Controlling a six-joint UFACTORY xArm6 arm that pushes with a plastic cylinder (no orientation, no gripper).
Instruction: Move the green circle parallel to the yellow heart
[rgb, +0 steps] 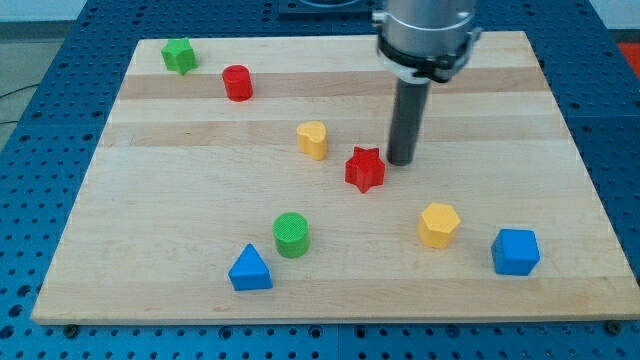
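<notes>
The green circle (291, 234) sits low on the worktop (150, 200), just beside the blue triangle (249, 269) at its lower left. The yellow heart (312, 140) lies well above it. My tip (401, 161) stands just right of the red star (365, 169); the arm has no gripper.

The wooden board (150, 200) carries a green star (179, 55), red cylinder (237, 82), yellow heart (313, 140), red star (365, 169), green circle (291, 235), blue triangle (249, 269), yellow hexagon (438, 224) and blue block (515, 251).

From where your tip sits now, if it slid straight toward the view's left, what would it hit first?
My tip would probably meet the red star first; it lies just left of it and slightly lower. Depth is hard to judge, so it might only clip the star's upper edge.
</notes>
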